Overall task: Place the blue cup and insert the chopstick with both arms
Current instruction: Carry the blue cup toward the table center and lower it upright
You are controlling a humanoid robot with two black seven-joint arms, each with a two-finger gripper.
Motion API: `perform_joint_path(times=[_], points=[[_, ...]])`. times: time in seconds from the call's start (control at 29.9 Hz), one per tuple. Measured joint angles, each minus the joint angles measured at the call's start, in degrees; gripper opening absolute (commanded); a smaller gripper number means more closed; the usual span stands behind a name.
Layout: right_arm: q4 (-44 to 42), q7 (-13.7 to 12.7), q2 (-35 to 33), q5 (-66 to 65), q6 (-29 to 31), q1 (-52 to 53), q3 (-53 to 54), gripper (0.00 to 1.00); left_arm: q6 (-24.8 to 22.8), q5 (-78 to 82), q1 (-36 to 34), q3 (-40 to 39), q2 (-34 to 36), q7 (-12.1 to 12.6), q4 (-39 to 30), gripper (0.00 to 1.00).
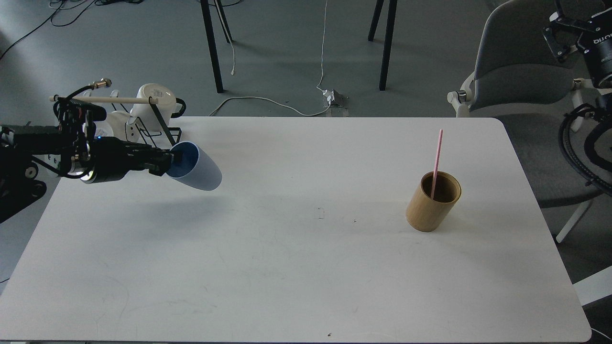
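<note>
My left gripper [168, 160] is shut on the rim of the blue cup [202, 171]. It holds the cup in the air above the table's left part, somewhat tilted with the mouth still upward. The pink chopstick [437, 155] stands leaning in a tan bamboo cylinder [432, 205] on the right of the table. My right gripper [560, 32] is high at the right edge, off the table and far from the chopstick. Its fingers cannot be told apart.
A black wire rack [160, 125] with white mugs [154, 100] and a pale wooden rod stands at the table's back left, just behind my left arm. A grey chair [516, 62] stands off the table's back right corner. The white table [306, 267] spans the view.
</note>
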Motion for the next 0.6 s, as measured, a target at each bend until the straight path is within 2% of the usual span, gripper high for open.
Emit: perform_joint_path(times=[0.2,0.43,0.6], points=[[-0.07,0.0,-1.32,-0.01,0.0,-0.06,-0.05,1.0,-2.29,5.64,-8.71,0.05,-9.63,4.57,-4.47,0.0],[0.39,-0.05,-2.74,-0.01,0.0,-0.2,-0.19,1.0,-2.33,10.68,-10.33,2.03,-23.89,5.59,-4.29,0.0],[1.88,-0.07,-3.01,-0.01,0.0,-1.31,-0.28,1.0,-2.34,12.2,-9.81,9.76,-31.35,6.93,0.59,0.02]])
